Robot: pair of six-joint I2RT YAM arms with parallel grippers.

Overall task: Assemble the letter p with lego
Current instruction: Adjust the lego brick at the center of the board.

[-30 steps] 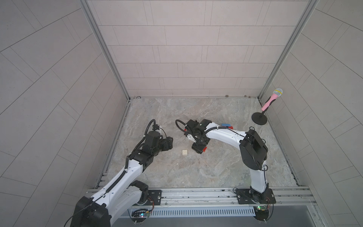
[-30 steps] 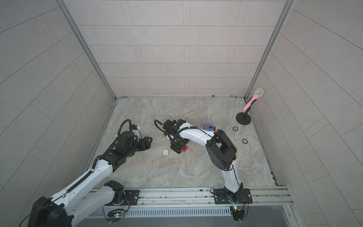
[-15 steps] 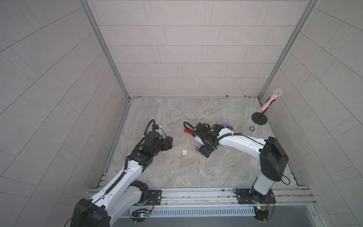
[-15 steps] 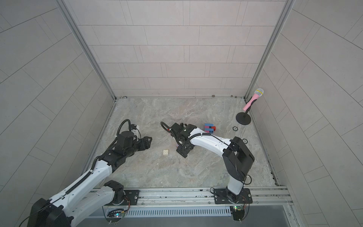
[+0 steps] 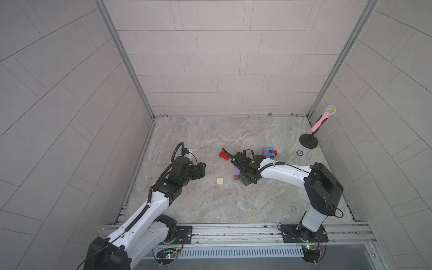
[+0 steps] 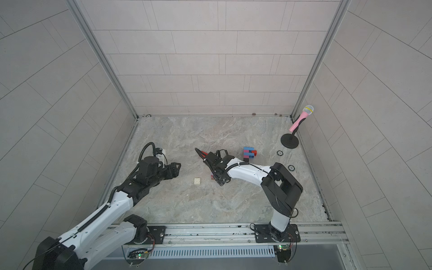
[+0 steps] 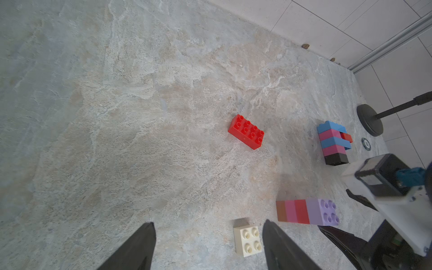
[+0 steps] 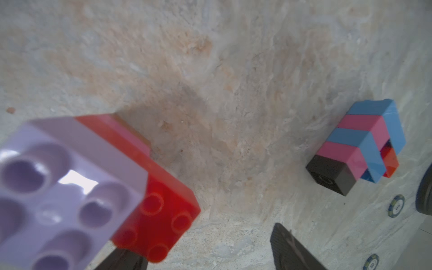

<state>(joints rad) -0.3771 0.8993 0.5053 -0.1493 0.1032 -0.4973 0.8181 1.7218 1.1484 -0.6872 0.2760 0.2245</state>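
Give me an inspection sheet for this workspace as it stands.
Surface: marbled tabletop, no spills seen.
Job's things: red oblong brick, cream square brick, lying stack with lilac end, blue-pink-black stack; all apart.
Clutter: pink microphone on black stand; small round chips.
Grippers: left gripper open, empty; right gripper open beside the lying stack, contact unclear.
Cables: black cable loop at left wrist; second cable along right arm.
Surroundings: tiled walls on three sides; metal rail in front.
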